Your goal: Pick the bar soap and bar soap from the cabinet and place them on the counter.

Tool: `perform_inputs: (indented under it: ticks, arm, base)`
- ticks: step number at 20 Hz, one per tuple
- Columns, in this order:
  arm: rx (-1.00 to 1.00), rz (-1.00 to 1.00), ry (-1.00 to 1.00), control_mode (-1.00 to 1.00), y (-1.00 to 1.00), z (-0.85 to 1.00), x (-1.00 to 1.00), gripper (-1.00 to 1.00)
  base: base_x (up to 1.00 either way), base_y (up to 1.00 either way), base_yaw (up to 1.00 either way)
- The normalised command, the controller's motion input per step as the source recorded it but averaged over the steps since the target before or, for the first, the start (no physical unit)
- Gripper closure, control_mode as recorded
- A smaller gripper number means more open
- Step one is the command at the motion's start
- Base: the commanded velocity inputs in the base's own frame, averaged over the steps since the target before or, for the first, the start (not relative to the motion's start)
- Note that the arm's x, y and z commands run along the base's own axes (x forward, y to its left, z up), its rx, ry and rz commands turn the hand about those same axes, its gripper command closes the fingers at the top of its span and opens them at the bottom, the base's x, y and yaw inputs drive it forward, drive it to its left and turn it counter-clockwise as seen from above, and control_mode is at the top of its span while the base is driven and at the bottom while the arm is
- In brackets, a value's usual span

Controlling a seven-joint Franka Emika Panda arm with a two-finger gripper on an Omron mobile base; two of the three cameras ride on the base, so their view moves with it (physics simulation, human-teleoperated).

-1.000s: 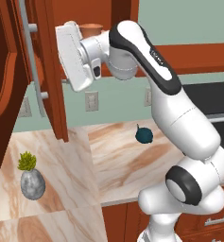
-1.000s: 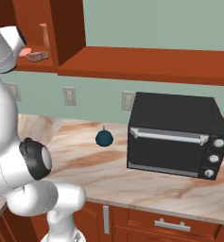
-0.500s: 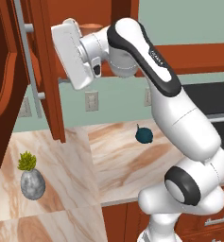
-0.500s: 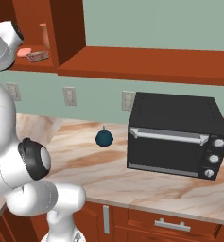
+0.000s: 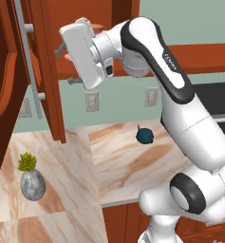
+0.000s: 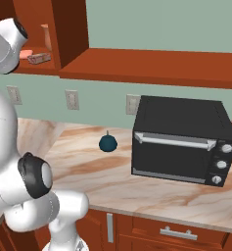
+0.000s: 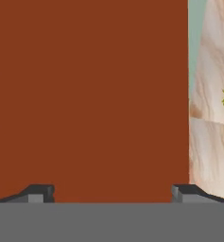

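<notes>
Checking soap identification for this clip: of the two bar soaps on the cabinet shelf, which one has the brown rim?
The rectangular bar soap lying nearer the shelf's front edge has the brown rim and pale centre. The salmon-pink bar soap beside it, toward the arm, is plain.

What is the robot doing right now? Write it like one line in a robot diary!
claw: open, empty, facing cabinet wood | bar soaps: on cabinet shelf, not picked | counter: no soap on it

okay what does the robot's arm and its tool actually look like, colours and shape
The arm is glossy white, built of rounded, bulging segments with dark bands and dark round caps at the joints. Its hand is a boxy white block. The tool ends in two small dark grey fingertips.
</notes>
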Motion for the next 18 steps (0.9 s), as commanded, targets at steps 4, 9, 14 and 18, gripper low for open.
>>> perform_inputs:
  ticks: [4, 9, 14, 18]
  arm:
    - [-0.09, 0.00, -0.26, -1.00, -0.25, 0.00, -0.32, -1.00]
    - [-0.13, 0.00, -0.31, -1.00, -0.26, 0.00, -0.32, -1.00]
    - [-0.16, 0.00, -0.33, -1.00, -0.26, 0.00, -0.35, -1.00]
    - [-0.14, 0.00, -0.31, -1.00, -0.38, 0.00, -0.32, -1.00]
  base:
    - [0.00, 0.00, 0.00]
    - [0.00, 0.00, 0.00]
    - [0.00, 0.00, 0.00]
    - [0.00, 0.00, 0.00]
